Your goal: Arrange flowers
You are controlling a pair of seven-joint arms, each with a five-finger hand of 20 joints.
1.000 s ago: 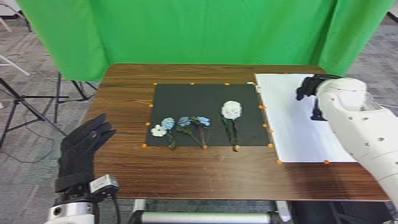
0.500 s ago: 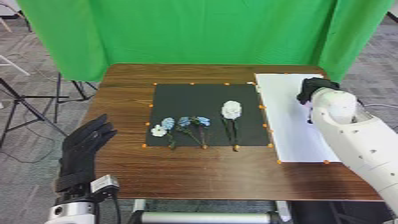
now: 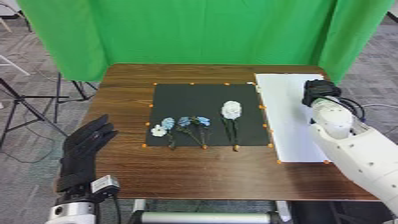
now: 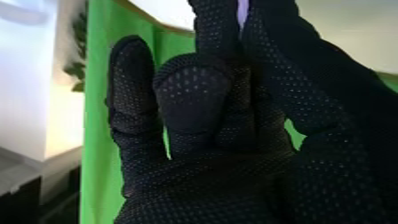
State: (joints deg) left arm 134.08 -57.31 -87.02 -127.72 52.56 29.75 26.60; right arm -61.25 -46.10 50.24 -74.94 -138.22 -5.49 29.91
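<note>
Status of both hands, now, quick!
Left hand: open, holding nothing, beside the table's left edge.
Right hand: over the white sheet's far right part in the head view; it is nearly shut.

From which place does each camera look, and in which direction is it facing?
Head view: on the robot's head, facing forward and down at the brown table and flowers; both arms enter, with left hand and right hand.
Right wrist view: on the right arm's wrist, looking along its gloved hand towards the green curtain.
Both share the right hand and the curtain.
</note>
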